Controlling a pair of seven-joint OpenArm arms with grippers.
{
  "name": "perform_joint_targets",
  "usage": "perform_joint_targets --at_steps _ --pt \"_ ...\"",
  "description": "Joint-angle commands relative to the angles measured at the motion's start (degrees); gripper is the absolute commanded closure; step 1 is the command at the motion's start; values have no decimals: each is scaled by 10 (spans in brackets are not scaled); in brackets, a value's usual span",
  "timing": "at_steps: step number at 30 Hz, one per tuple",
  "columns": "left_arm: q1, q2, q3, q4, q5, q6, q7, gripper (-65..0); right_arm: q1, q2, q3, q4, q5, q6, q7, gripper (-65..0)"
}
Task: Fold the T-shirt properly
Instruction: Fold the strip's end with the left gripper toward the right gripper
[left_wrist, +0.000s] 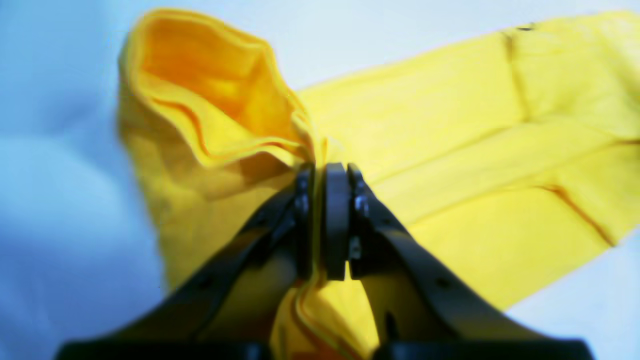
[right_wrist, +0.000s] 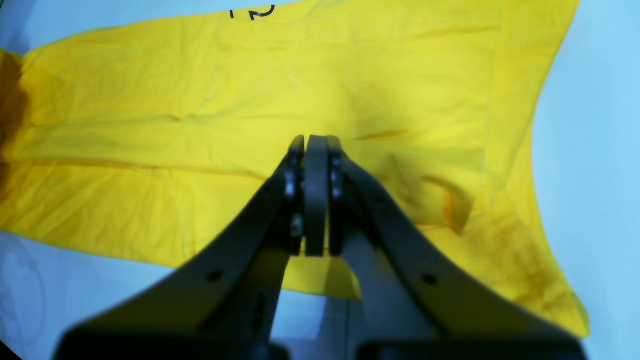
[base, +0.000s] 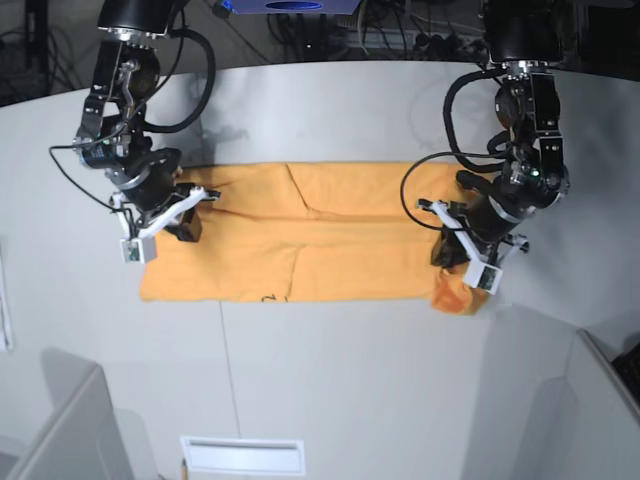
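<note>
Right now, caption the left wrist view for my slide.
Left gripper pinches a raised fold of the yellow T-shirt above the white table.

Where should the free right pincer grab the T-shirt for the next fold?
Probably the T-shirt's end edge nearest the right pincer, from above: it lies flat there, with no raised fold. The left pincer already pinches the bunched opposite end.
</note>
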Motion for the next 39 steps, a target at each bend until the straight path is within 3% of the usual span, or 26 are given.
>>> perform_joint_targets --at_steps 1,6,13,21,39 --pt "-11 0 6 8 -9 1 -13 0 6 4 2 8 7 1 12 0" --pt "-24 15 78 7 -12 53 -13 0 6 4 2 8 7 1 12 0" --pt "-47 51 147 -44 -10 71 -15 0 5 4 2 8 7 1 12 0" --pt "-68 68 200 -61 -10 73 -16 0 1 4 2 8 7 1 12 0" --pt "-91 84 202 -100 -9 73 -17 0 0 4 2 8 8 1 12 0"
